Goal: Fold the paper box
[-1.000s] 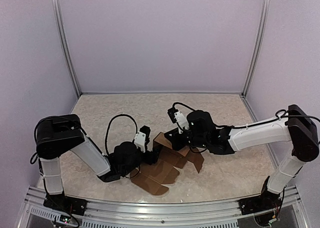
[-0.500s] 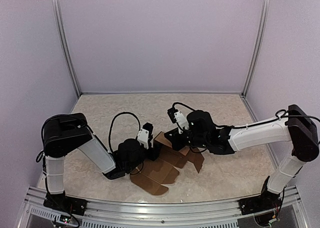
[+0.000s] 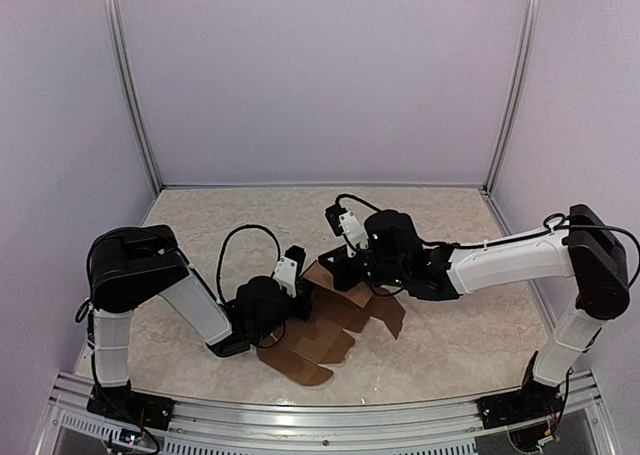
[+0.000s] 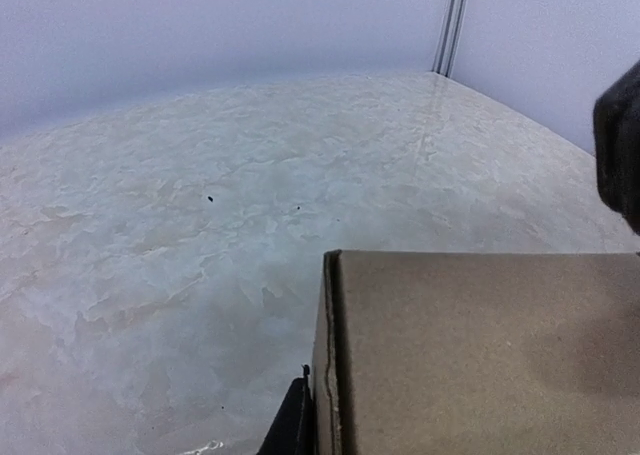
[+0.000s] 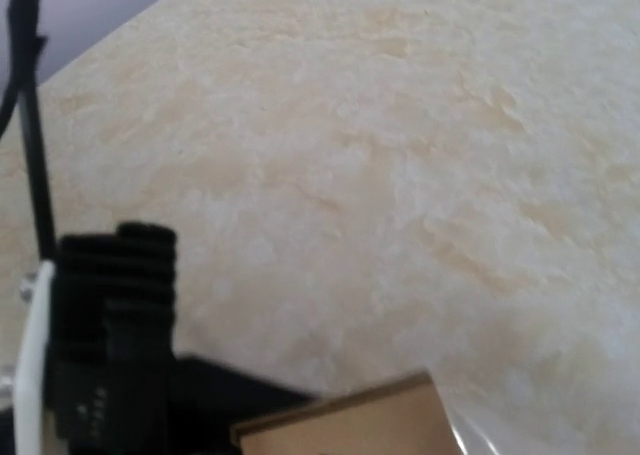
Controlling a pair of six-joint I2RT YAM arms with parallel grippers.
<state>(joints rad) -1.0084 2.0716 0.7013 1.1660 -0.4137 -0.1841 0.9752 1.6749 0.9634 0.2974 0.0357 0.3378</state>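
Left pincer point(image 3: 303, 293): one black finger point(image 4: 296, 420) against upright flap of paper box point(image 3: 325, 337); other finger hidden, so opening cannot be told. Right pincer point(image 3: 338, 267): closed, tips at raised flap's top edge, hold unclear. Box partly unfolded, flat panels on table point(image 3: 450, 350), middle, toward near edge.

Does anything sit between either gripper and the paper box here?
Nothing visible does. The left gripper is already against the raised left panel of the paper box, and the right gripper is right at its far edge.
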